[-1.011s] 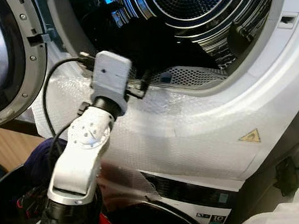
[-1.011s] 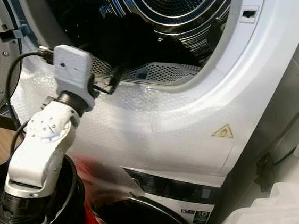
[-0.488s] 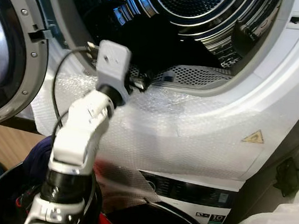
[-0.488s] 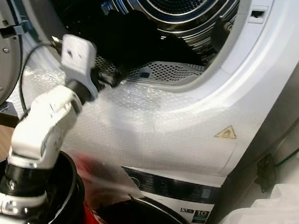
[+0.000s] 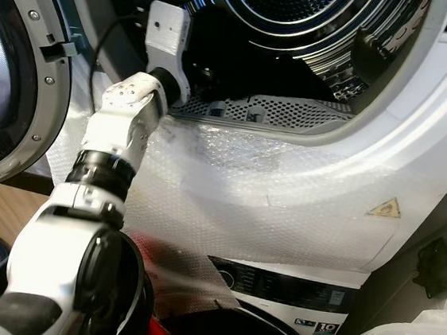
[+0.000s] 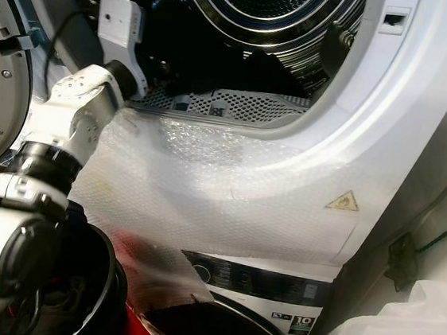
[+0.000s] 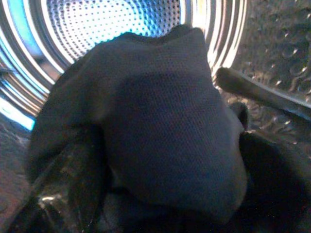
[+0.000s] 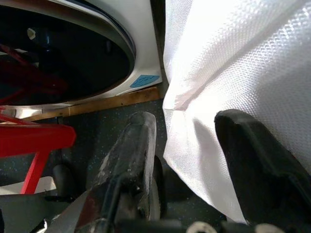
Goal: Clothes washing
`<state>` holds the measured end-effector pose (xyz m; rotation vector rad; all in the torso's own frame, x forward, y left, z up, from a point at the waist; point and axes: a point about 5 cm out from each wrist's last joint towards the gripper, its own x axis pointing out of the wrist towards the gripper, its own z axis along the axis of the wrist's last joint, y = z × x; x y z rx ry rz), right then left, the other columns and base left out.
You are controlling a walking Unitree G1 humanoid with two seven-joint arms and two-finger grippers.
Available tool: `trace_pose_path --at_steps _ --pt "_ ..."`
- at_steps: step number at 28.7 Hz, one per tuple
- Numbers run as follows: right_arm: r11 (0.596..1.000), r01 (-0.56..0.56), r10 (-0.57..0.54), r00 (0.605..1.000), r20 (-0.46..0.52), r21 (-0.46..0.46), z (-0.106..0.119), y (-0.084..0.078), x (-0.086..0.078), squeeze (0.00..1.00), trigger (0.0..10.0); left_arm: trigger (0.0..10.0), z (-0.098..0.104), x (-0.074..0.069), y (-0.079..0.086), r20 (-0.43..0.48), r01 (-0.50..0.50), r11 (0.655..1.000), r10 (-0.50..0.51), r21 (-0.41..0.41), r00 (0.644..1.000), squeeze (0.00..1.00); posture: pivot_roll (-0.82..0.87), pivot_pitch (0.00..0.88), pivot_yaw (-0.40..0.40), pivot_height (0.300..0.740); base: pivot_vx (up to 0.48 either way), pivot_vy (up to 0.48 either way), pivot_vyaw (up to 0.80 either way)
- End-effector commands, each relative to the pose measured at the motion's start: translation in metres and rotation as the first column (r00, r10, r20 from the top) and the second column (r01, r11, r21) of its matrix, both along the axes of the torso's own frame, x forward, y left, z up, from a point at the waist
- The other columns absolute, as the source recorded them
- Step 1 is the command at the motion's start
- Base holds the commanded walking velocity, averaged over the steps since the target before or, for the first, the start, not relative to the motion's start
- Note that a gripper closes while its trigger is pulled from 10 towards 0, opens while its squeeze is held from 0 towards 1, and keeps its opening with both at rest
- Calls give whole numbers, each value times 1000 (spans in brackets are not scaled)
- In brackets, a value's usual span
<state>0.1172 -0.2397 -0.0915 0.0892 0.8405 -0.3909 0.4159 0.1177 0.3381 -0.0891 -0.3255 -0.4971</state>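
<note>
My left arm (image 5: 123, 137) reaches up into open drum (image 5: 303, 16) of upper machine, wrist over perforated lint grille (image 5: 277, 113). Left gripper (image 7: 160, 204) open around dark cloth (image 7: 160, 136), bunched just inside drum mouth. My right gripper (image 8: 189, 160) hangs low, fingers (image 8: 131, 150) spread, holding nothing, beside white bag (image 8: 243, 63). Black basket (image 5: 127, 285) below.

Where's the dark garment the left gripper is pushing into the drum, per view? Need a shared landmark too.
Left eye: dark garment in the lower left of the door opening, past the left gripper's wrist.
Right eye: same spot.
Left wrist: central, close up.
Right wrist: not in it.
Shared landmark: ribbed steel drum.
</note>
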Motion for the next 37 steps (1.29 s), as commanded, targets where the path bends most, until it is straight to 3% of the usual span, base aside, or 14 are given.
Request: trace_pose_path --at_steps 1,6,8,9,10,12,14,16,21,25,29,33,34,37 --pt "1000 -6 6 1000 -4 -1 -1 0 -3 0 10000 10000 24 2 -2 45 -38 998 40 -43 998 0 -101 0 93 740 0 0 0" --pt "1000 -5 5 1000 -2 -6 0 -1 -4 0 10000 10000 33 3 -5 52 -78 994 82 -72 995 0 -113 0 96 740 0 0 0" --pt "1000 -2 2 1000 -6 -10 -1 -2 -7 0 10000 10000 32 1 -26 25 81 994 -79 -80 997 0 -126 0 99 740 0 0 0" --pt "1000 3 -3 1000 -8 -12 -1 -2 -10 0 10000 10000 27 -5 -47 21 254 967 -254 4 967 0 -130 2 102 740 0 0 0" --pt "1000 3 -3 1000 -8 -12 -1 -2 -10 0 10000 10000 27 -5 -47 21 254 967 -254 4 967 0 -130 2 102 740 0 0 0" --pt "1000 8 -8 1000 -14 -12 -2 -2 -13 0 10000 10000 22 -10 -60 16 370 925 -373 88 928 0 -126 3 104 740 0 0 0" --pt "1000 7 -7 1000 -18 -11 -3 -1 -13 0 10000 10000 17 -11 -63 -6 404 907 -406 117 914 0 -118 5 102 740 0 0 0" --pt "1000 1 -1 1000 -20 -9 -3 0 -13 0 10000 10000 11 -11 -63 -24 422 891 -425 170 905 0 -115 3 100 740 0 0 0" --pt "1000 -13 13 1000 -13 -7 -2 3 -8 0 10000 10000 15 -12 -55 13 429 890 -436 153 900 0 -100 6 92 740 0 0 0" --pt "999 -45 44 999 -19 -7 -1 4 -1 0 10000 10000 18 -12 -48 23 423 877 -439 230 898 0 -61 2 81 740 0 0 0" --pt "998 -57 57 998 -12 -3 -1 5 3 0 10000 10000 16 -12 -45 6 421 871 -436 254 900 0 -58 2 80 740 0 0 0" --pt "998 -55 55 998 8 -11 1 4 7 0 10000 10000 18 -6 -40 11 309 933 -316 183 949 0 -105 0 93 740 0 0 0" --pt "999 -35 36 999 19 -20 2 0 4 0 10000 10000 18 -6 -43 -4 331 935 -333 128 943 0 -145 2 106 740 0 0 0" --pt "1000 -8 8 1000 22 -30 2 -5 -3 0 10000 10000 17 -10 -54 -30 432 899 -431 73 902 0 -183 3 117 740 0 0 0"
